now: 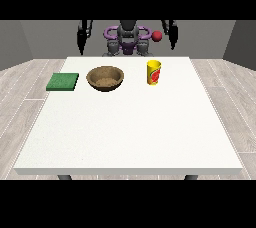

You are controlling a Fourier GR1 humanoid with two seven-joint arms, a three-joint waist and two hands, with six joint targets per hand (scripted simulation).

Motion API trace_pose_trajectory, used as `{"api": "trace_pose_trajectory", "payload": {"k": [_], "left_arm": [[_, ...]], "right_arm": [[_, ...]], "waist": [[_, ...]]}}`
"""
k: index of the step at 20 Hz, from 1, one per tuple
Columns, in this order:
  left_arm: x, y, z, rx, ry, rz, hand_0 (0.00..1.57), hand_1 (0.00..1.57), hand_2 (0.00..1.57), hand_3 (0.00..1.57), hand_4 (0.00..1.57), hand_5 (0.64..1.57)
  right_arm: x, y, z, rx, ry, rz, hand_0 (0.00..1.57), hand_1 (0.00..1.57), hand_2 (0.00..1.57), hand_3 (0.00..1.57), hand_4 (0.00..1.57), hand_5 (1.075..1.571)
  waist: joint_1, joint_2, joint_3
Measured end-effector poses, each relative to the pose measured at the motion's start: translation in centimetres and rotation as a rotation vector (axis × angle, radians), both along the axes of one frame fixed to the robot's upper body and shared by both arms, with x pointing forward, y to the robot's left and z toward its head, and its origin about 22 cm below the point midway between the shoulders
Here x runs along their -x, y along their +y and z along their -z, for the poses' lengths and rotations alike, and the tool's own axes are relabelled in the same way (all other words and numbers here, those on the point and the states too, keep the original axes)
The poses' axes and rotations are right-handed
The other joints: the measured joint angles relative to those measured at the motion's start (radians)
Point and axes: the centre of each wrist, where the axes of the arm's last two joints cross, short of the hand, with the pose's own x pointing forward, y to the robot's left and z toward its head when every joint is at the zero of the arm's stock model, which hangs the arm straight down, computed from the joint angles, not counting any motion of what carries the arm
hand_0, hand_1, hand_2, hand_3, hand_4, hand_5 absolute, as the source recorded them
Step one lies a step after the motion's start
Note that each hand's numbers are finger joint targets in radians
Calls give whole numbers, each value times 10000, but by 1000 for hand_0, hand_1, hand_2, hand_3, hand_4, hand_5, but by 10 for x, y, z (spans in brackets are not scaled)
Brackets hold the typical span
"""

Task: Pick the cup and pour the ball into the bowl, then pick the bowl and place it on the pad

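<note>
A yellow cup (154, 72) with a red mark stands upright on the white table (125, 132), right of centre at the back. A small red ball (157, 35) is in the air above the cup, in front of the robot's torso and apart from both hands. A brown bowl (105, 78) sits left of the cup, and nothing shows inside it. A green pad (63, 81) lies flat to the left of the bowl. The hand at the view's left (81, 43) and the hand at the view's right (173, 39) hang beside the body behind the table's far edge, fingers straight down, holding nothing.
The table's far edge runs just behind the cup and bowl. A wide stretch of bare white tabletop lies between the objects and the near edge. Wooden floor surrounds the table.
</note>
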Motion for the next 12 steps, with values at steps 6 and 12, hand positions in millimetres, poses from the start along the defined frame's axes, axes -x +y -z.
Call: {"api": "trace_pose_trajectory", "payload": {"k": [6, 12], "left_arm": [[-1, 7, -22, -341, -225, 22, 0, 0, 0, 0, 0, 1570], [-36, -11, -54, 1924, -1217, -72, 0, 0, 0, 0, 0, 1570]], "right_arm": [[-2, -5, -22, 175, -234, -31, 0, 0, 327, 492, 846, 1565], [-18, 77, -66, -1766, -1717, -856, 0, 0, 258, 422, 840, 1567]], "waist": [[-13, -1858, -29], [-344, -1566, -49]]}}
